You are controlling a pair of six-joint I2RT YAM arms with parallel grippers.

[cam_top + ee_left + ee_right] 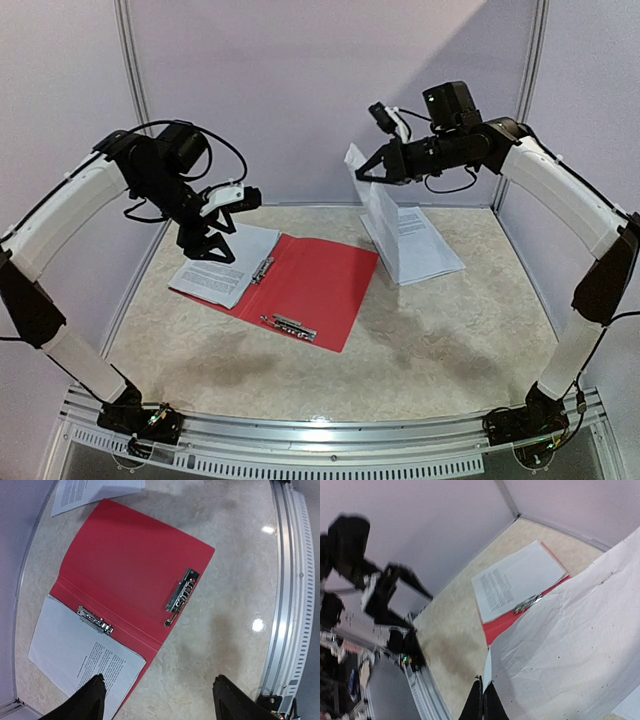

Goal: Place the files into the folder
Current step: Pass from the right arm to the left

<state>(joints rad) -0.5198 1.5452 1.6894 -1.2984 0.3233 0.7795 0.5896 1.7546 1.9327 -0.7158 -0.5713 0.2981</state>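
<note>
— Over the far right of the table (450, 340), what is the right claw (362, 175) doing?
— Its fingers are pressed together on the top edge of one white sheet (374, 205), holding it raised and hanging. The sheet's lower end reaches down to the rest of the files (425, 245), which lie near the far right corner.
— And the left claw (210, 248)?
— Spread wide, gripping nothing, above a printed page (225, 262) that lies on the left flap of the open red folder (320, 285).
— Where is the folder?
— Flat on the table, left of centre, towards the far left edge. One silver clip (263, 270) sits at its spine, and a second clip (290, 325) lies by the right flap's near edge.
</note>
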